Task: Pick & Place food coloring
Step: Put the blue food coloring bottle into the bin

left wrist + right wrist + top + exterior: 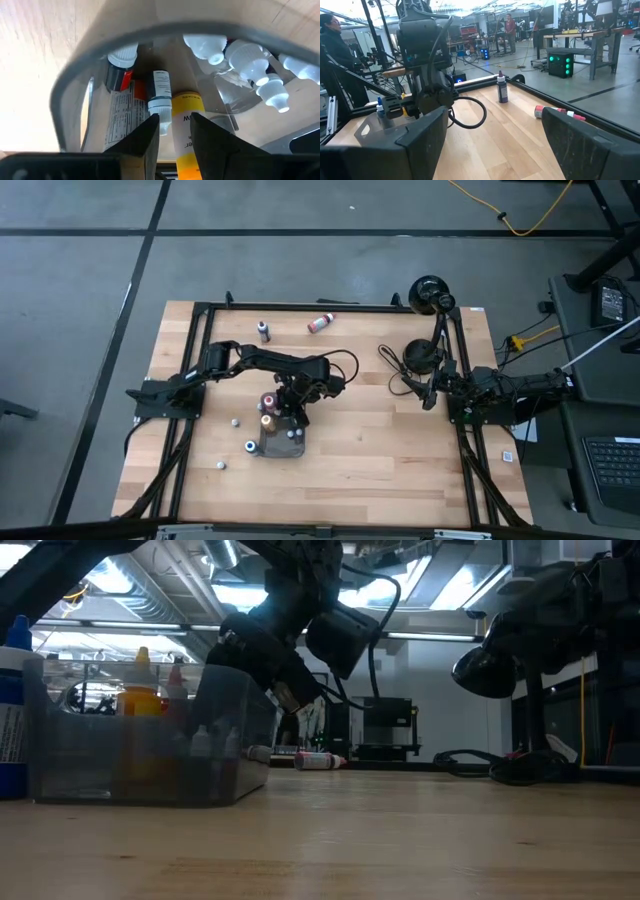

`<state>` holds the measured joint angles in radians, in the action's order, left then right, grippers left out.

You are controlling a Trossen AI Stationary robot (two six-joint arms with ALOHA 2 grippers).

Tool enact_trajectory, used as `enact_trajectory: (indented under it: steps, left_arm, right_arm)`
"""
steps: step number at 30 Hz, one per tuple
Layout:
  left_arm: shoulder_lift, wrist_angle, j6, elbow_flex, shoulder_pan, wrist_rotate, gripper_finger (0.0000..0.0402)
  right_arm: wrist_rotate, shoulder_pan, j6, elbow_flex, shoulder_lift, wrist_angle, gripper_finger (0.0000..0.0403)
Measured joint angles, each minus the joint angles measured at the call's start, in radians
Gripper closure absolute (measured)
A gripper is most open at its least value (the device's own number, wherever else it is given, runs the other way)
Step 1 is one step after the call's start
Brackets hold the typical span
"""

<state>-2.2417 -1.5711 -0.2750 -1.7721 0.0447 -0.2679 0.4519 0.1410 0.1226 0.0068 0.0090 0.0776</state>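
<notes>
We see a pale wood-grain table [400, 450] with a translucent grey, round-cornered tray [281, 442] near its middle. From above, the left gripper [291, 412] hangs over the tray's far end, while the right gripper [428, 392] waits near the table's right edge.

The left wrist view shows what the overhead cannot: the tray's smooth curved rim and, inside it, several food coloring bottles [160, 97]. A slim white-labelled one with a grey cap sits just ahead of the gripper's dark fingers [145, 142], beside a yellow bottle [186, 125] and a red-and-dark one with a white cap [120, 67]; a cluster of white dropper tips [245, 57] stands at the other side. The jaws stand narrowly apart, and the slim bottle's end seems to reach into the gap, though we cannot tell if they grip it.

The high view shows loose bottles on the wood: a dark upright one [264, 331] and a pink one lying down [320, 324] at the far side, and small ones [236, 421] near the tray. The right wrist view shows its own fingers spread wide.
</notes>
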Motion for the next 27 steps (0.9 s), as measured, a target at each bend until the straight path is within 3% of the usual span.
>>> enact_trajectory:
  steps: [8,20,27]
  left_arm:
    - [0.001,0.000,0.009,-0.016,0.012,-0.017,0.0294]
    - [0.003,0.000,0.006,-0.156,0.054,0.027,0.0291]
    - [0.071,-0.001,-0.047,-0.203,0.058,0.015,0.0294]
  right_arm:
    - [0.000,0.000,0.000,0.000,0.000,0.000,0.0080]
    - [0.000,0.000,0.000,0.000,0.000,0.000,0.0080]
    - [0.000,0.000,0.000,0.000,0.000,0.000,0.0080]
